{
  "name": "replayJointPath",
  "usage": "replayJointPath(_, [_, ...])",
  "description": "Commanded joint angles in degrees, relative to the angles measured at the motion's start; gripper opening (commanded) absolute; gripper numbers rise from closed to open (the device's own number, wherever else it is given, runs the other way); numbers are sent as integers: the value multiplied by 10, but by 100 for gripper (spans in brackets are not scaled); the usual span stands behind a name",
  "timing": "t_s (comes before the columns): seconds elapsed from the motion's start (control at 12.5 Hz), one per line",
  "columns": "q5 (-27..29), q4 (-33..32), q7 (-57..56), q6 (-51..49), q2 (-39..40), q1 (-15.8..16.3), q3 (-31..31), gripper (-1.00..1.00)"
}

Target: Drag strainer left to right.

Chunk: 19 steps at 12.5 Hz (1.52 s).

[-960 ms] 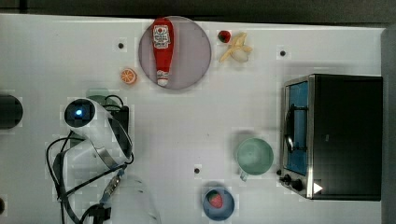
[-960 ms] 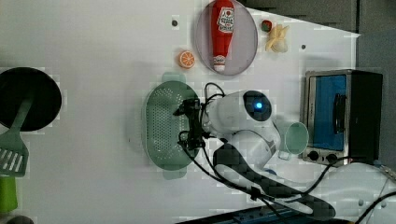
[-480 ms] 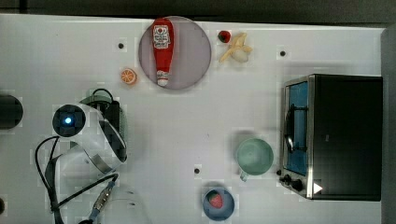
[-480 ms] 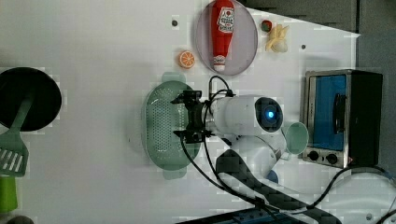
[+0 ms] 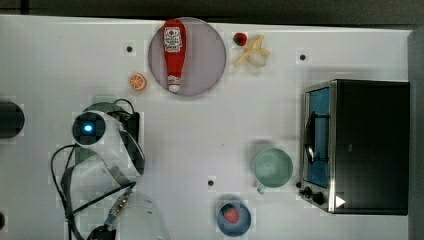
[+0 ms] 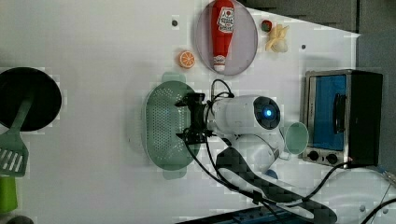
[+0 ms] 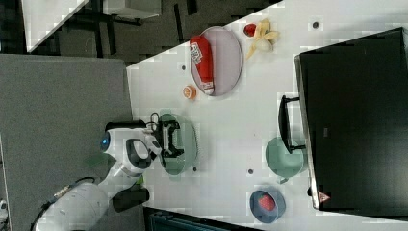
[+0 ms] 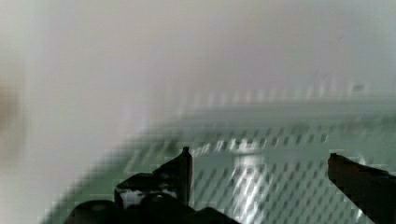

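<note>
Two black fingers (image 8: 180,170) of my gripper (image 8: 259,163) stand wide apart, grasping nothing, with the strainer's (image 6: 164,123) perforated floor showing between them in the wrist view. In the left view my gripper (image 6: 189,117) hangs over the strainer's right half, its black fingers pointing toward the dotted bottom; whether the tips touch the plastic I cannot tell. The strainer is a pale mint-green oval with a wide rim and small tab handles at either end, lying on the white table (image 6: 93,46) toward the left view's middle. In the top view my white arm (image 5: 107,145) covers most of it, and just a sliver of the green rim (image 5: 102,102) peeks out above my wrist, on the top view's left side. In the right view the strainer (image 7: 185,144) sits near the table's left edge, with my gripper (image 7: 169,139) above its bowl.

Near the strainer in the left view, an orange slice (image 6: 187,59) lies just above it, and a ketchup bottle (image 6: 222,32) rests on a grey round plate (image 6: 247,42) further up. A mint-green mug (image 5: 272,168) stands well apart from the strainer, just beside a toaster oven (image 5: 357,145) on the top view's right. A blue bowl (image 5: 233,218) with a strawberry inside sits below the mug.
</note>
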Motion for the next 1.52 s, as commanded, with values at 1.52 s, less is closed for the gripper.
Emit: replayJointPath(1.52, [-11, -123, -224, 5, -96, -50, -173, 100])
